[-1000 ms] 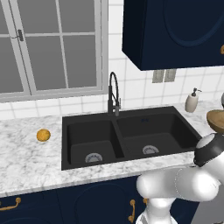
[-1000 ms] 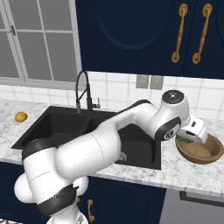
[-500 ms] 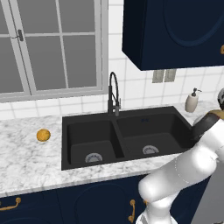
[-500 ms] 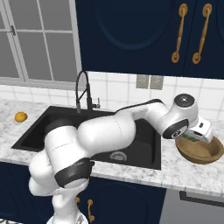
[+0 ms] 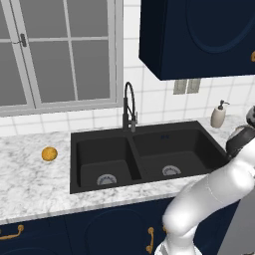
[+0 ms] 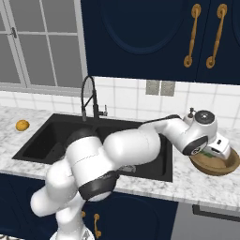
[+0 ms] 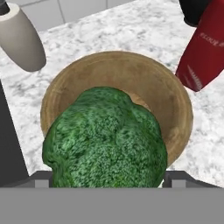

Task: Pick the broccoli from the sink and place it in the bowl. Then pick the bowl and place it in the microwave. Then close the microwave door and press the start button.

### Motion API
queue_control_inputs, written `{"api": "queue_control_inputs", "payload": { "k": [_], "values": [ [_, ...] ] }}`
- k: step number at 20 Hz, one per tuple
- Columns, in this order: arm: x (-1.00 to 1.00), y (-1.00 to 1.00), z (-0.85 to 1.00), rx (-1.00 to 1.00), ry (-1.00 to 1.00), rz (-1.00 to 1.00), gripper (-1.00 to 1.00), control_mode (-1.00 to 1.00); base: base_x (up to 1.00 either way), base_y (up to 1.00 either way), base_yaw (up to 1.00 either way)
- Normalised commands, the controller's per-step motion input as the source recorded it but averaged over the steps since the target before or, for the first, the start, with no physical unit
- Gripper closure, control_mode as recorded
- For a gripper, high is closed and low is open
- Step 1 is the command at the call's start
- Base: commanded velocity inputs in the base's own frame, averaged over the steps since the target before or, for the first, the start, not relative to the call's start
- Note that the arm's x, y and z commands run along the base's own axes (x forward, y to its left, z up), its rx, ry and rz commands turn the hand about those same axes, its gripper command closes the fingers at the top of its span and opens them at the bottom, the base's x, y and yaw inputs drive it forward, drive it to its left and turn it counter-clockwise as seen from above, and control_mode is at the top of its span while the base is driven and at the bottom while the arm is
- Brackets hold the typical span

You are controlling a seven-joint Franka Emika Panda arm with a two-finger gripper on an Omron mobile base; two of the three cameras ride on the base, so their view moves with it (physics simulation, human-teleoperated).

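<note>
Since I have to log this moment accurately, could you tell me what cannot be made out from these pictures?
- Gripper fingertips: in the hand view the broccoli covers them, so their grip cannot be confirmed.
- Whether the broccoli touches the bowl or hangs above it: cannot tell.
- Bowl in the right base view: partly hidden by the hand.
- Red package in the hand view: cut off by the edge, its lettering too small to read.

At the upper right of my hand view, a red package [image 7: 202,52] carries a line of small white lettering along its side, too blurred for me to read. I find no other text.
</note>
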Motion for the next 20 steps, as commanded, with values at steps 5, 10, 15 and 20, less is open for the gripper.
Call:
{"api": "queue_control_inputs", "payload": {
  "k": [5,10,15,20],
  "values": [
    [0.15,-0.11,-0.56,0.08,0.0,0.0,1.0,-1.0,0.0,0.0,0.0],
    [0.15,0.0,-0.52,0.0,0.0,0.0,1.0,-1.0,0.0,0.0,0.0],
    [0.17,0.0,-0.48,0.0,0.0,0.0,1.0,-1.0,0.0,0.0,0.0],
    [0.16,0.0,-0.49,0.0,0.0,0.0,1.0,-1.0,0.0,0.0,0.0]
  ]
}}
